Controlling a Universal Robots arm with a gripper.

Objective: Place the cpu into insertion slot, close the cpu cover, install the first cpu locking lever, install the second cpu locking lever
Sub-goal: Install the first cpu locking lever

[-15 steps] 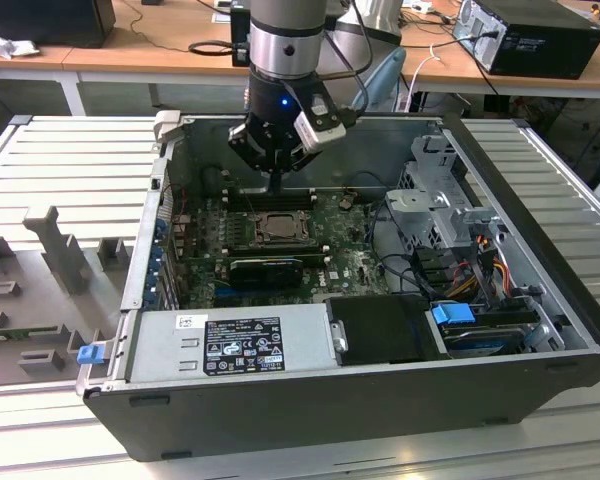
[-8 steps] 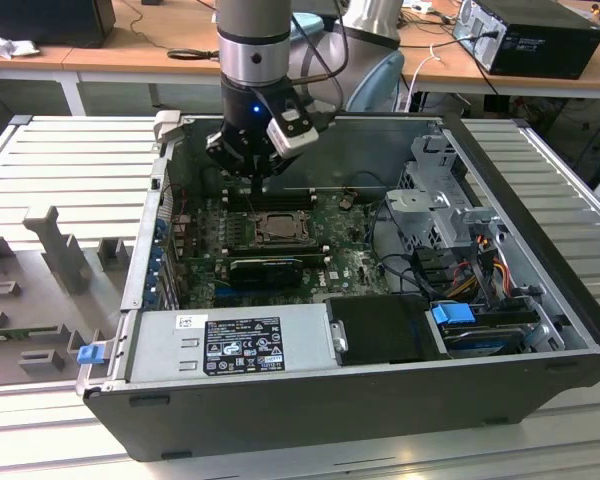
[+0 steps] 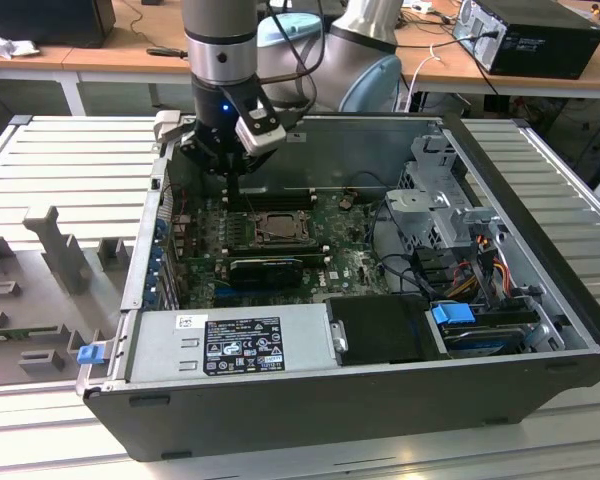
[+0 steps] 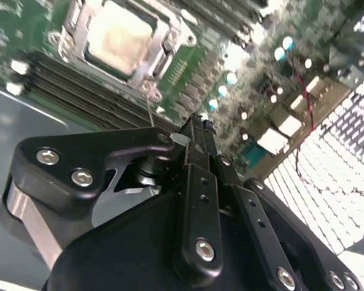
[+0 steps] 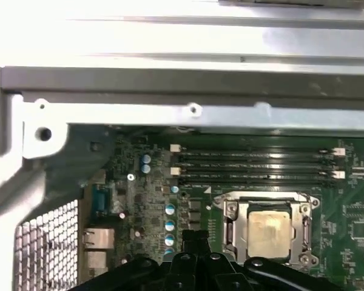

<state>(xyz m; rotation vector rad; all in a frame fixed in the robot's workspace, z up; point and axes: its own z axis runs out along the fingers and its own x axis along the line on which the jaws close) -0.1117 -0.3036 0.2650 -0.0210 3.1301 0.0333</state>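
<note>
The cpu [image 5: 269, 233] [image 4: 118, 36], a pale beige square, lies in the insertion slot [image 3: 257, 230] on the green motherboard. The silvery cpu cover [image 5: 304, 222] [image 4: 164, 51] lies flat around it, the chip showing through its window. A thin metal lever [image 4: 149, 108] runs from a corner of the slot toward my fingers. My gripper [image 4: 197, 128] [image 5: 194, 237] [image 3: 231, 195] hangs over the board beside the slot, toward the case's rear wall. Its black fingertips are pressed together and nothing shows between them.
The board sits in an open tower case [image 3: 540, 250] lying on its side. Memory slots [image 5: 255, 167] run beside the socket, with the case wall [image 5: 188, 91] beyond them. A black card [image 3: 265, 268], the power supply [image 3: 230, 345] and drive cages [image 3: 440, 215] fill the other side.
</note>
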